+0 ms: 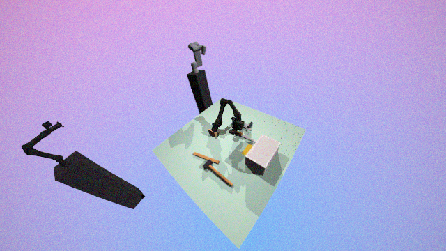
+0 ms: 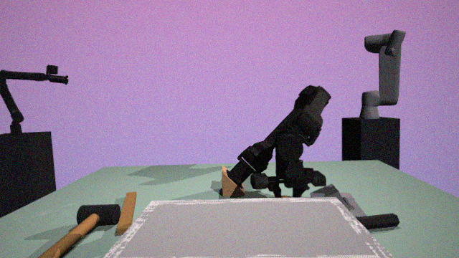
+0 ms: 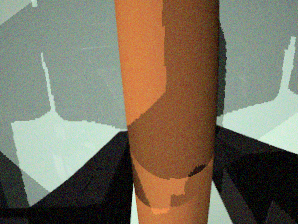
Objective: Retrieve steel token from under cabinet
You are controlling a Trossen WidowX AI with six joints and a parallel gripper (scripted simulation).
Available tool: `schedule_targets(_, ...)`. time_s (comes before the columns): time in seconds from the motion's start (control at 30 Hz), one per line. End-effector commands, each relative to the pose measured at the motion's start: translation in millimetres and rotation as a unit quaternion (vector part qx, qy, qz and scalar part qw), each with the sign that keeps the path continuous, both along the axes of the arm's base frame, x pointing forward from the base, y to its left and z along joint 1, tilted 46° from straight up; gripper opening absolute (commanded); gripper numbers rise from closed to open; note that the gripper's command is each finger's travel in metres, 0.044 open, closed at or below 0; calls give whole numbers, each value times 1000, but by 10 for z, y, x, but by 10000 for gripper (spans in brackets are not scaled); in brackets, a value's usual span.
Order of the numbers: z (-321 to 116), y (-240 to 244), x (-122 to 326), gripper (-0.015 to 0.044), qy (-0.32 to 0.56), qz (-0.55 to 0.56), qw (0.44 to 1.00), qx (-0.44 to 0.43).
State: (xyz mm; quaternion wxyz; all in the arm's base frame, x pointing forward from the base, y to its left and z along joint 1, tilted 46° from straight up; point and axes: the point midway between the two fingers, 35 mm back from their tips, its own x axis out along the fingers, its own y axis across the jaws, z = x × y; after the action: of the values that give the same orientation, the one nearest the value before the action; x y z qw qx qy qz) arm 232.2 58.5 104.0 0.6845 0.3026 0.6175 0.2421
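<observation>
My gripper (image 1: 237, 132) (image 2: 287, 193) (image 3: 165, 136) is shut on the orange wooden handle (image 1: 239, 133) (image 3: 170, 100) of a tool, low over the table. The tool's thin grey rod (image 1: 248, 139) runs toward the near side of the cabinet (image 1: 263, 150) (image 2: 244, 229), close to one end. Whether its tip is under the cabinet cannot be told. The yellow marked area (image 1: 247, 150) lies in front of the cabinet, beside the rod. The token does not show in any view, and the vent slots cannot be made out.
A mallet (image 1: 220, 175) (image 2: 98, 214) and a flat wooden stick (image 1: 205, 157) (image 2: 127, 213) lie on the table (image 1: 195, 174) (image 2: 172, 175), off to one side. A grey tool with a black handle (image 2: 381, 221) lies beyond my gripper. Two other arms stand on dark pedestals (image 1: 97, 181) (image 1: 199, 90) off the table.
</observation>
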Motion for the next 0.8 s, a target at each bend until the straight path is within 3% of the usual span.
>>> schedule_targets(0.0,15,2,-1,0,-15,12,1000,-2)
schedule_targets(0.77,19,6,-3,0,-80,77,994,-14)
